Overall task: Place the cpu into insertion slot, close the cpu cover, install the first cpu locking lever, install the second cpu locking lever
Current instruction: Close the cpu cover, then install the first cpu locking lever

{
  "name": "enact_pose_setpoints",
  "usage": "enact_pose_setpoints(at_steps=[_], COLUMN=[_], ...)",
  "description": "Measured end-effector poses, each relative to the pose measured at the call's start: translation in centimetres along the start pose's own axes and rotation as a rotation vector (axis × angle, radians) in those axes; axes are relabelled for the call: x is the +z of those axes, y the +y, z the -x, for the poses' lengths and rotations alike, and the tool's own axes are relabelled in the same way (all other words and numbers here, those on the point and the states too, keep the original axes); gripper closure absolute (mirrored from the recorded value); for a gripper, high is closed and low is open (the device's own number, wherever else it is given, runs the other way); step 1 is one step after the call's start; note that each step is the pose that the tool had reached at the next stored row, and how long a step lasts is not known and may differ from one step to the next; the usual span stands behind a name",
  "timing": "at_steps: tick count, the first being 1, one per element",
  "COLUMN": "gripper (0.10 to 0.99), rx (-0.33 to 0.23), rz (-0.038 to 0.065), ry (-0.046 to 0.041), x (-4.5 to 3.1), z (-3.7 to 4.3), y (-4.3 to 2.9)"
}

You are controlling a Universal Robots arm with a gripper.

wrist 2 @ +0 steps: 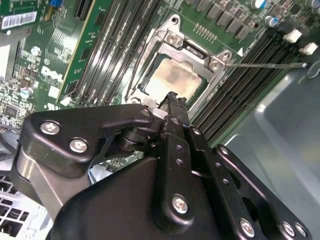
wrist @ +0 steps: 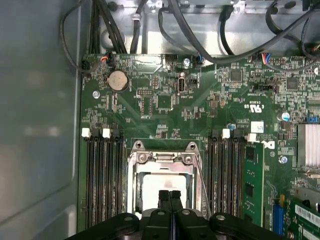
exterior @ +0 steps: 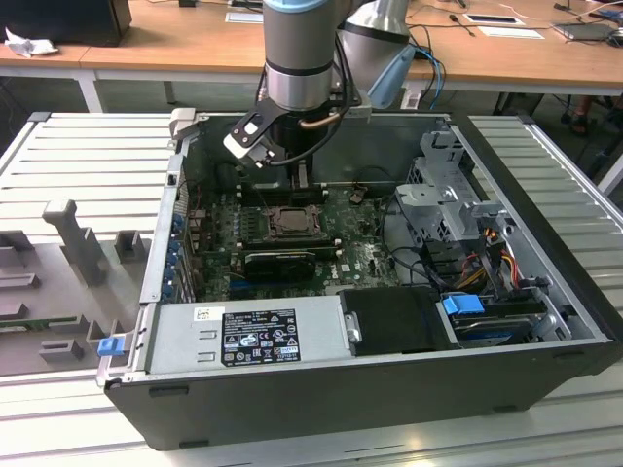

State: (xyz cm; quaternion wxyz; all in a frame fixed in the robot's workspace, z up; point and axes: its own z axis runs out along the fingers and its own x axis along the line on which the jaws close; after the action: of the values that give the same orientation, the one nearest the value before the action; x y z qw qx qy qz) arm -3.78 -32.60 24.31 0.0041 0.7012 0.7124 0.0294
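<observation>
The cpu lies in the insertion slot with its pale metal top showing. The cpu cover is down flat around it, its window framing the chip. A thin locking lever sticks out from the socket corner over the black memory slots; in the first wrist view it runs along the socket's side. My gripper hangs just above the socket, fingers pressed together with nothing between them; its tip is over the cover's edge. In the exterior view the gripper is inside the case.
The green motherboard sits in an open black computer case. Long memory slots flank the socket on both sides. Cables cross one end of the board. A drive cage and power supply crowd the case.
</observation>
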Motion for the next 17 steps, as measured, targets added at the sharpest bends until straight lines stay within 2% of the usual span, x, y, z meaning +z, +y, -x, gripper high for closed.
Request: enact_pose_setpoints(at_steps=[7, 17], gripper=[0.980, 0.980], rx=[0.000, 0.000], rz=[0.000, 0.000], ry=[0.0000, 0.0002], x=[-0.04, -0.18], z=[-0.01, -0.02], y=[-0.75, -0.79])
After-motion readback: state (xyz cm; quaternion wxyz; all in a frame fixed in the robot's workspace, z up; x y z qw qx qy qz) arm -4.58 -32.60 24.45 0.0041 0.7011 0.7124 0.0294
